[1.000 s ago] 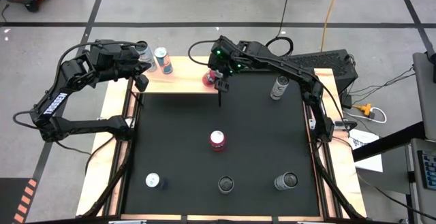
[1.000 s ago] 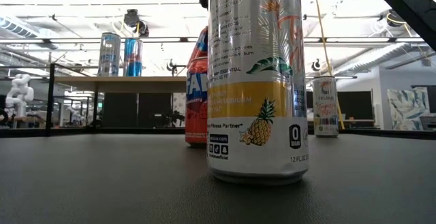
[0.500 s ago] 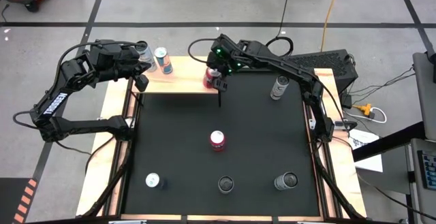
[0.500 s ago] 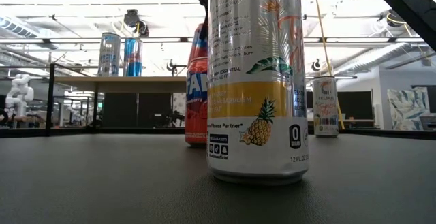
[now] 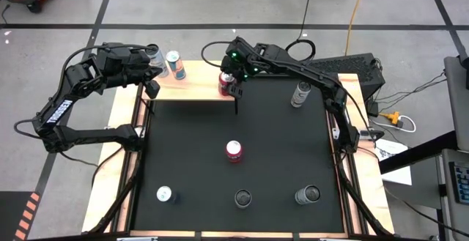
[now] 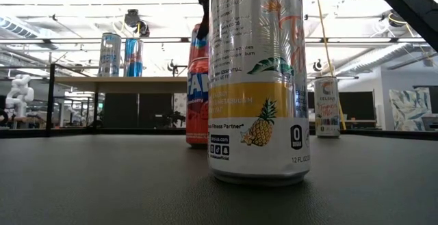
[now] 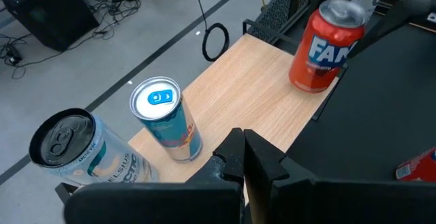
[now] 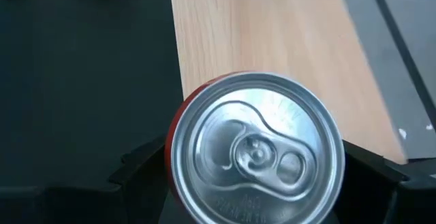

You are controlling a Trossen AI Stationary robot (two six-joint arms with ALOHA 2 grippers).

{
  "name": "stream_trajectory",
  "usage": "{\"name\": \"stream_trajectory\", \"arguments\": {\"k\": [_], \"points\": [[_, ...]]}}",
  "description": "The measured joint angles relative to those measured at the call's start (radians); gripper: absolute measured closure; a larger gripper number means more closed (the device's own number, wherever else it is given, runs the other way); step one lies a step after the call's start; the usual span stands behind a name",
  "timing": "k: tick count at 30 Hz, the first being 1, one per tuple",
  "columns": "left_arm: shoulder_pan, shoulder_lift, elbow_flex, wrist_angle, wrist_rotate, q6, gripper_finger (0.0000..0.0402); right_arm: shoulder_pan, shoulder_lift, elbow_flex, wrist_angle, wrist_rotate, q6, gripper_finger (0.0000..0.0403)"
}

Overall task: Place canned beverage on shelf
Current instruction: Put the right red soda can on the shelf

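Your right gripper (image 5: pixel 229 82) is at the far edge of the table, over the right end of the shelf (image 5: pixel 198 89). Its fingers are on both sides of a red can (image 5: pixel 226 81), clamped on it; in the right wrist view the silver top of this can (image 8: pixel 255 149) fills the space between the two dark fingers. From the left wrist view the red can (image 7: pixel 320 45) stands upright with its bottom on the light wood, close to the shelf edge next to the black mat (image 5: pixel 242 175).

Your left gripper (image 5: pixel 152 87) waits at the left end of the shelf with its fingers pressed together and nothing between them. Just beside it, two cans already stand on the shelf: a blue can (image 5: pixel 174 63) and a pale can (image 5: pixel 154 55), close to each other.

On the mat you have another red can (image 5: pixel 234 151) near the middle, a silver can (image 5: pixel 300 93) near the far right corner, and three cans (image 5: pixel 242 197) in a row along the near edge.
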State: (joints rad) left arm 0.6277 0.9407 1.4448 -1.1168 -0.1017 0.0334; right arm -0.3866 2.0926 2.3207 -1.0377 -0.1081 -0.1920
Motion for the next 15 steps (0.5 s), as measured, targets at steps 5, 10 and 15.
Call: {"name": "stream_trajectory", "arguments": {"k": [5,10,15], "points": [[0.0,0.0,0.0,-0.002,0.0,0.0,0.0401,0.0,0.03,0.001,0.01,-0.001,-0.004,0.0094],[0.0,0.0,0.0,-0.023,0.0,0.0,0.0401,0.0,0.031,0.001,0.014,-0.001,-0.007,0.0094],[0.0,0.0,0.0,-0.037,0.0,0.0,0.0401,0.0,0.029,0.001,0.025,0.001,-0.011,0.0094]]}}
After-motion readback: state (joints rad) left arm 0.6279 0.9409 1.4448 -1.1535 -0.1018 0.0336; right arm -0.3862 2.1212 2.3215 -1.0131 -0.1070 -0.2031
